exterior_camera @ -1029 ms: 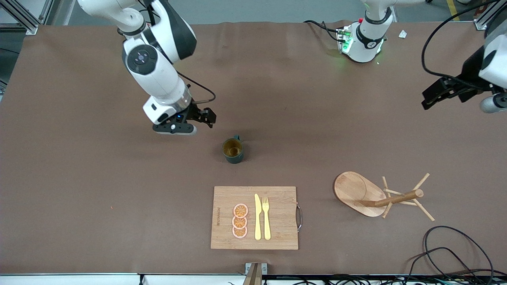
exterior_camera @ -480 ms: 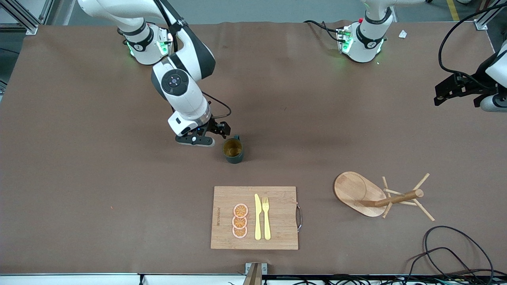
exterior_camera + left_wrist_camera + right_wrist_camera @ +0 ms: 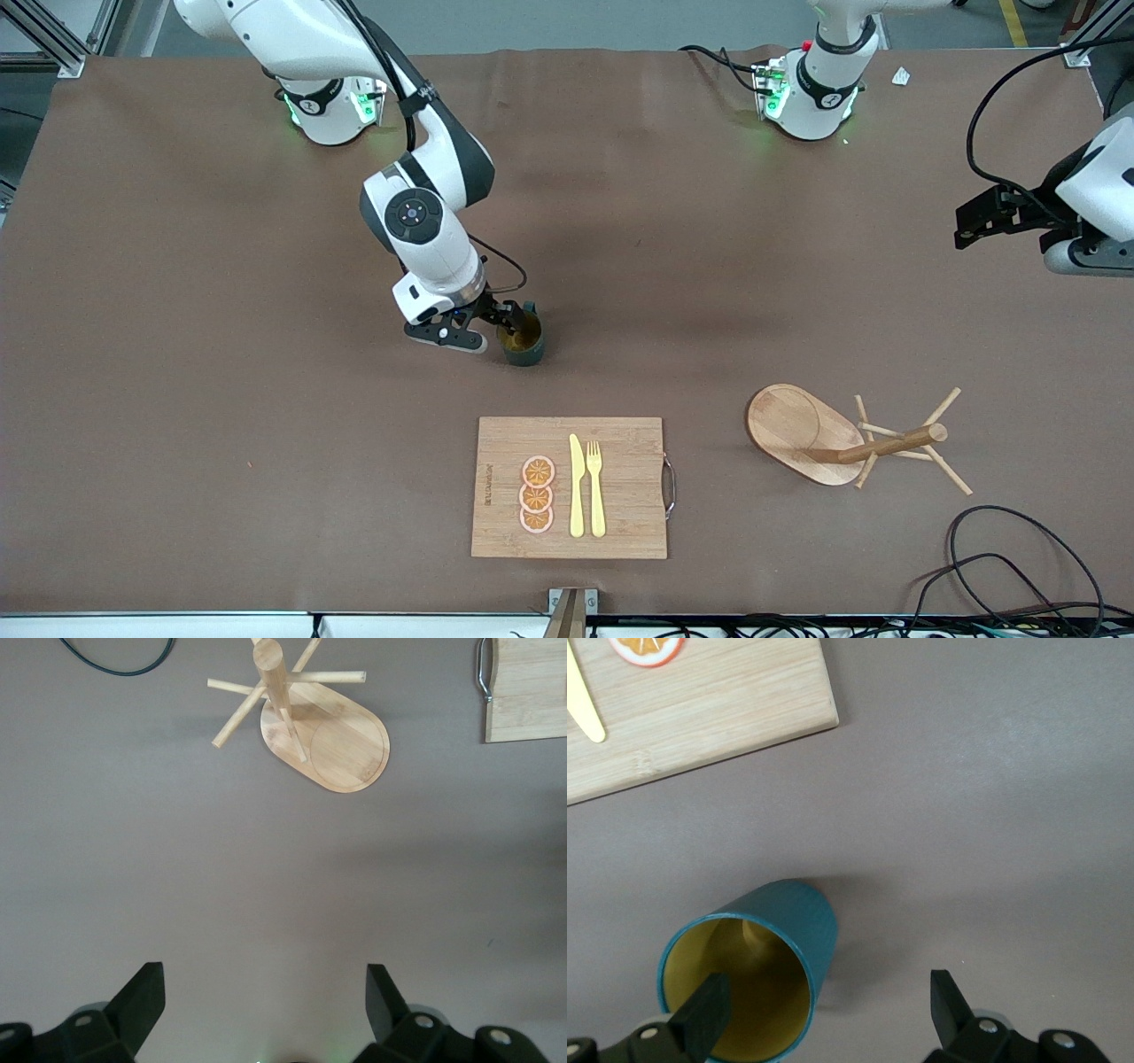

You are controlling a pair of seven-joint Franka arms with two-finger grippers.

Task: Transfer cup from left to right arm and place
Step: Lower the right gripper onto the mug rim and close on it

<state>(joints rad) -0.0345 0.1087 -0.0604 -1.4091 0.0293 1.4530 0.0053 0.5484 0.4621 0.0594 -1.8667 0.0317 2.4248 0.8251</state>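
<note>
The cup [image 3: 525, 346] is a dark teal mug with a yellowish-brown inside, standing upright mid-table, farther from the front camera than the cutting board. My right gripper [image 3: 510, 317] is low at the cup and open. In the right wrist view, the right gripper [image 3: 828, 997] straddles the wall of the cup [image 3: 757, 966]: one finger [image 3: 704, 1019] is above the opening, the other is outside over bare table. My left gripper [image 3: 973, 227] waits in the air over the left arm's end of the table, open and empty; it also shows in the left wrist view [image 3: 263, 979].
A wooden cutting board [image 3: 620, 496] with orange slices [image 3: 537, 494], a yellow knife [image 3: 576, 487] and a fork [image 3: 595, 487] lies near the front edge. A wooden mug tree [image 3: 842, 436] lies toward the left arm's end. Black cables [image 3: 1019, 558] trail at the corner.
My right gripper has moved toward the cup and come down, so one finger now is above its opening. My left gripper has shifted a little. The cup has not moved.
</note>
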